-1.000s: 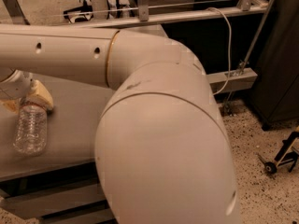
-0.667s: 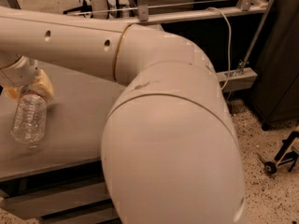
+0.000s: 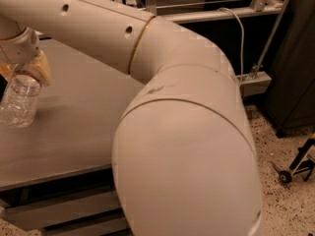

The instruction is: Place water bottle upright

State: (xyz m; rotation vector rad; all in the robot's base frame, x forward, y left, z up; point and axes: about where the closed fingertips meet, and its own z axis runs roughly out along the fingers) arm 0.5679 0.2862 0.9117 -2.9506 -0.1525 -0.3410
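Observation:
The water bottle (image 3: 19, 101) is clear and ribbed. It hangs nearly upright at the far left, its base just above or on the grey table (image 3: 83, 132). My gripper (image 3: 23, 67) is directly above it, its tan fingers (image 3: 41, 66) shut around the bottle's top. The cap is hidden by the gripper. My large white arm (image 3: 187, 146) fills the middle of the view and hides much of the table.
A metal rail (image 3: 216, 14) with a white cable (image 3: 240, 33) runs behind the table. A dark cabinet (image 3: 295, 82) stands at the right. A wheeled black frame (image 3: 295, 166) sits on the speckled floor at the lower right.
The gripper has moved up and slightly left with the bottle in it. The bottle now hangs a little more tilted, and the arm's forearm sits higher in view.

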